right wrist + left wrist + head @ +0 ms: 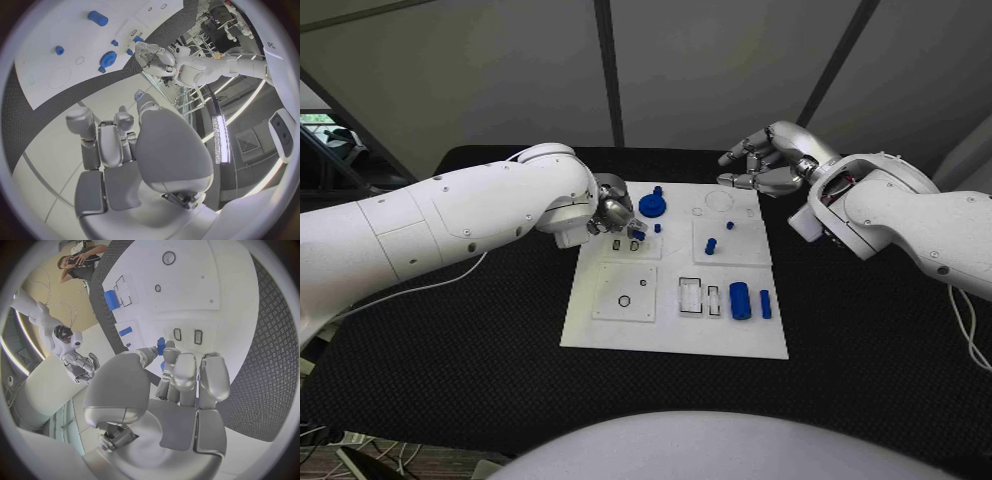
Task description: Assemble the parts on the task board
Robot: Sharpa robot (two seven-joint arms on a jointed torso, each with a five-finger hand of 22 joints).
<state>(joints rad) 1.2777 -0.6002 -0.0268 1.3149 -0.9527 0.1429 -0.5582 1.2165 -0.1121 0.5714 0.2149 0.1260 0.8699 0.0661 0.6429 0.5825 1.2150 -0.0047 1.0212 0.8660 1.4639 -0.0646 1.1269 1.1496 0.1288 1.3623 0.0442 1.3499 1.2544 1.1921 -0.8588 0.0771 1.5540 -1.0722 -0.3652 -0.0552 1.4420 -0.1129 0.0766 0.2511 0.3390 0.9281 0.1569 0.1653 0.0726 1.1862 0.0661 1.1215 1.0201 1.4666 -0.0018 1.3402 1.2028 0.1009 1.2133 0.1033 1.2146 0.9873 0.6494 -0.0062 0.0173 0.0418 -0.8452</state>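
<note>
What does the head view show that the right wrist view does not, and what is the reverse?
Head view, not the wrist view: the board's near part, with the large blue cylinder and a slim blue part beside it.
Right wrist view, not the head view: the inner side of the right hand, its fingers apart with nothing in them.
Both: the board, the blue gear, a blue peg, and the left hand beside the gear.
</note>
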